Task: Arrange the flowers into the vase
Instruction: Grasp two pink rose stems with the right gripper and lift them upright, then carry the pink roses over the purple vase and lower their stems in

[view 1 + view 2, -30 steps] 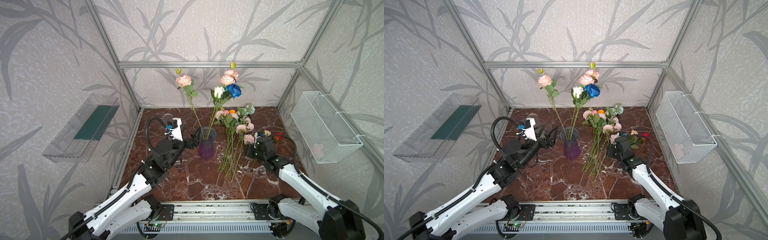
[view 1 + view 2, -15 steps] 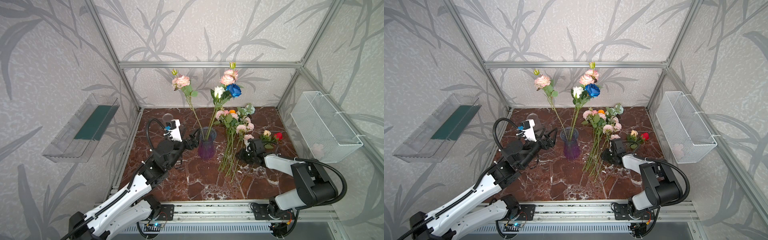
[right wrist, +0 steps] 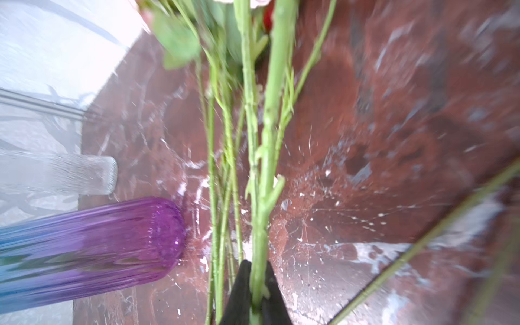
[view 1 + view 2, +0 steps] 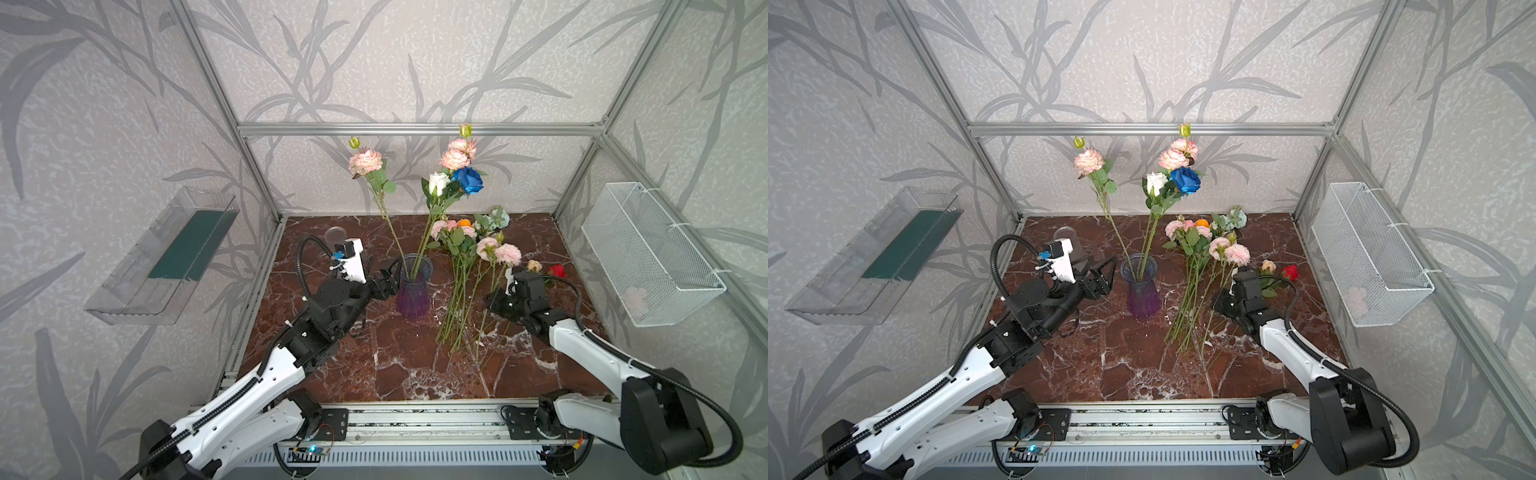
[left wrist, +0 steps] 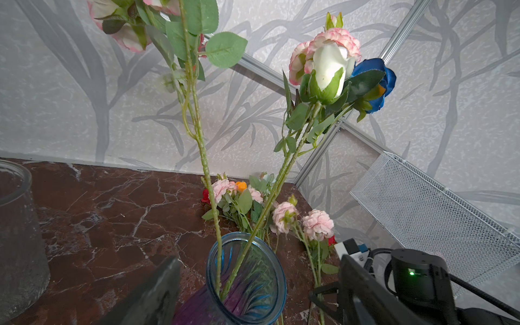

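Two claws work over one marble tabletop (image 4: pixel 395 374).

Far outboard of the left claw (image 4: pixel 390 274), one clear tray (image 4: pixel 166 257) hangs on the wall. One clear glass jar (image 4: pixel 334 236) stands just behind that claw.

Left claw: jaws spread wide, gripping nothing. The single vase (image 4: pixel 412 291) stands upright directly ahead of it, just beside the fingertips; contact cannot be confirmed. Five open blooms rise above the vase: three pink heads (image 4: pixel 365 162), one white rose (image 4: pixel 438 183) and one blue rose (image 4: pixel 468 179). The stems in the neck overlap and cannot be counted.

Between the vase and the right claw (image 3: pixel 257 271), the loose flowers (image 4: pixel 461 266) lie in one pile, stems crossing. Their number cannot be made out.

Right claw: clamped on one thick green stem (image 3: pixel 268 140), low over the table. Its wrist view is blurred and cuts off the stem's head. In both top views its own wrist hides the fingers.

Just beyond the right claw lie one cream rose (image 4: pixel 534 265) and one red rose (image 4: pixel 557 271). Outboard of it, one wire basket (image 4: pixel 648 249) hangs on the wall.

Bare tabletop lies on the near side of both claws, toward the rail.
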Robot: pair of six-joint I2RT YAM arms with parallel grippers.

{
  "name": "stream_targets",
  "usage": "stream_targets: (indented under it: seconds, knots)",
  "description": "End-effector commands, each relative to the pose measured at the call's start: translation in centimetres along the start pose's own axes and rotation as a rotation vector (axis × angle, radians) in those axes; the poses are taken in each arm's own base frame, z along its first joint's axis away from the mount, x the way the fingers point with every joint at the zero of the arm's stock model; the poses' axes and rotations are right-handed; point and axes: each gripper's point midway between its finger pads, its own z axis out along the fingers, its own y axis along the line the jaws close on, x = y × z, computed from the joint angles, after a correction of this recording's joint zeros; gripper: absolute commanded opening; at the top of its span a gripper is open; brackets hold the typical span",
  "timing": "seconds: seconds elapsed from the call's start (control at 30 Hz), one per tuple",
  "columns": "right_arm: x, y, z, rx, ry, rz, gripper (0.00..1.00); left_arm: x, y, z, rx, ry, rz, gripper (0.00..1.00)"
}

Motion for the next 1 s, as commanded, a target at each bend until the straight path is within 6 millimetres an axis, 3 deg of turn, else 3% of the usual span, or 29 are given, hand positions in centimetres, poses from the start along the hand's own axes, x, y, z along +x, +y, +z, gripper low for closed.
stream_targets:
  seconds: [0.0,0.37,0.67,0.97]
  knots:
    - [-1.6,-0.5,-2.8,0.066,-0.089,-0.059,0.02,-0.9,-0.6,-0.1,0.021,-0.015,-0.019,0.88]
    - [-6.3,6.7,-11.7,-0.198,-0.400,-0.221,0.03,-1.1,-0.9,-0.2,0.031,-0.018,-0.009,0.88]
    - [-7.1,14.4,-18.7,-0.476,-0.647,-0.417,0.05,-2.2,0.1,-1.0,-0.022,-0.068,0.018,0.88]
    - [-6.3,25.7,-20.9,-0.683,-0.725,-0.632,0.04,-4.2,3.3,-2.8,-0.198,-0.182,0.042,0.88]
